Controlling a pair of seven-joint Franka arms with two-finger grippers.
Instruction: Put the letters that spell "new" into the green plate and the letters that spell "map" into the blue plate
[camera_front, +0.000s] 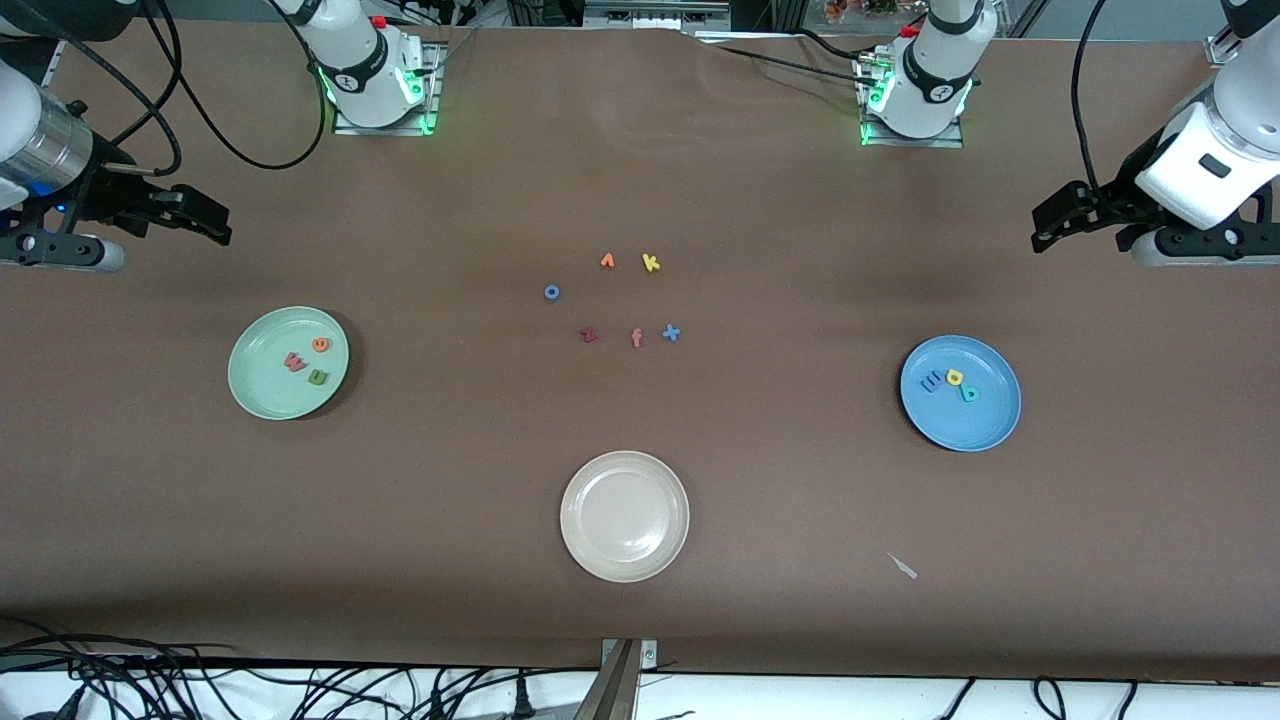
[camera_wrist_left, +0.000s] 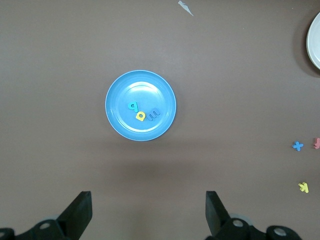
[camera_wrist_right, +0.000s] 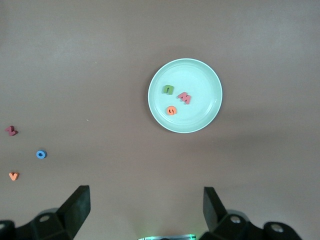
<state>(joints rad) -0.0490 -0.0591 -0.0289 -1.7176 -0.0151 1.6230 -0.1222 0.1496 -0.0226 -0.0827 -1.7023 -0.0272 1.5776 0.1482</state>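
The blue plate (camera_wrist_left: 120, 125), green plate (camera_wrist_right: 205, 115) and cream plate (camera_front: 590, 540) look smooth and faintly glossy, while the brown table (camera_front: 400, 500) cover looks matt, like paper or cloth.

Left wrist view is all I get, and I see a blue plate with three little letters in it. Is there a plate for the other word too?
Observer: Yes, a green plate sits toward the right arm's end of the table.
Operator: What's in it?
Observer: A green n, an orange e and a pinkish-red w.
Operator: Is the right gripper grabbing anything?
Observer: No, the right gripper is open and hangs empty above the table by that plate.
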